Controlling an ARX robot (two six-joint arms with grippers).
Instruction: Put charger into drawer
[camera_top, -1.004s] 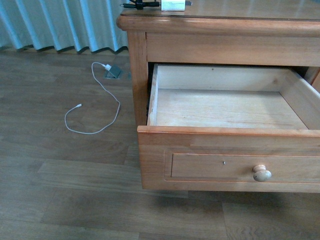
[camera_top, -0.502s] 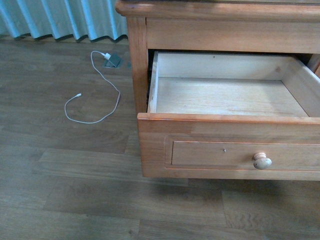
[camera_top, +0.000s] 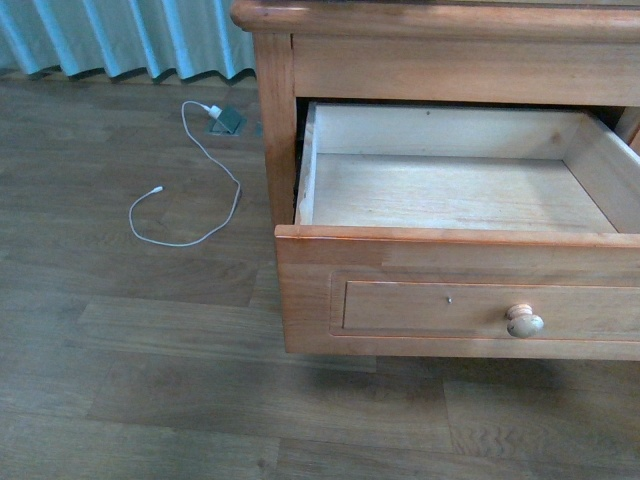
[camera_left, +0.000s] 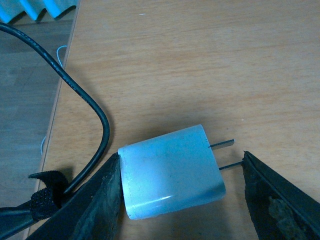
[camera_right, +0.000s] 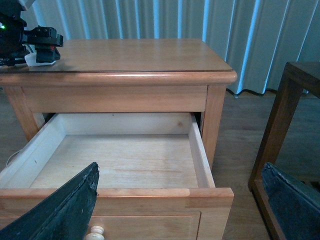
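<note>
Charger (camera_left: 170, 172) is lying on the stand top (camera_left: 200, 60), low centre of left wrist view, w/ left gripper (camera_left: 181, 156) straddling it open, not yet gripping; right gripper (camera_right: 180, 167) is hanging wide open, empty; drawer (camera_top: 450, 245) is standing open & bare, so pick & drop are pending.

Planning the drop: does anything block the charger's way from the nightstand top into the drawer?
Nothing visible. The charger sits between the left gripper's jaws on the nightstand top; the drawer below stands open, its inside bare.
</note>
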